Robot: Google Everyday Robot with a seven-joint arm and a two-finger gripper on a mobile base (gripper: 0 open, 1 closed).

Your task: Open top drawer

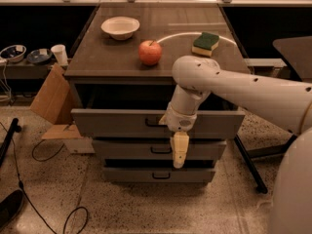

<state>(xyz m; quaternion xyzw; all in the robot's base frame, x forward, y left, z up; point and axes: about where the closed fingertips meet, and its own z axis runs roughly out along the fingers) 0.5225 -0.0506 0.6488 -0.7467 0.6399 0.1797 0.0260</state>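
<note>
The top drawer [117,123] is the widest grey front, just under the cabinet top. It stands part way out, with a dark gap above it. Its small dark bar handle [153,122] shows at the centre, right beside my white wrist. My gripper [179,154] hangs pointing down just below the handle, in front of the second drawer [126,149]. The third drawer [131,174] sits lowest. My arm reaches in from the right.
On the cabinet top [107,62] lie a red apple [150,52], a white bowl [120,27] and a green sponge [205,43]. Cardboard [51,99] leans at the cabinet's left. Cables [29,199] run on the floor at left. A dark table leg [248,162] stands at right.
</note>
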